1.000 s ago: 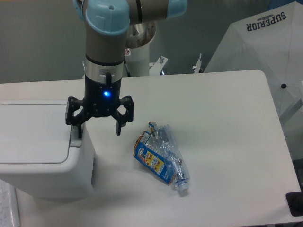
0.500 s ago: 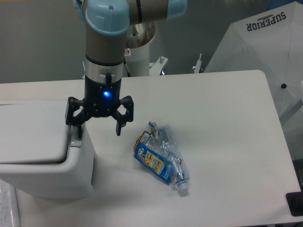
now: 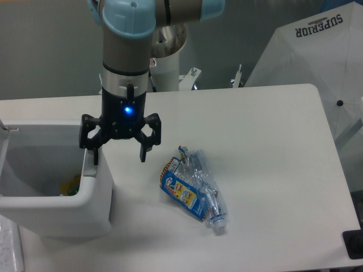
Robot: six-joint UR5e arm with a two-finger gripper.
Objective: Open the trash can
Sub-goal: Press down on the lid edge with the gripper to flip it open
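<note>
Trash can (image 3: 54, 212) sits at the table's (image 3: 266, 170) left edge, interior exposed, lid up and mostly out of frame, something yellow inside. Gripper (image 3: 118, 152) fingers spread, holding nothing, one fingertip at the can's right rim where the tab would be. Bin looks like rigid, light, slick plastic: press the tab rather than grip; a side push could slide it. Count: one can, one crushed bottle (image 3: 194, 190), one arm.

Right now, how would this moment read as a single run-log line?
trash can: lid swung open, interior visible | gripper: open, one finger at bin's right rim | crushed bottle: lying on table, untouched
</note>
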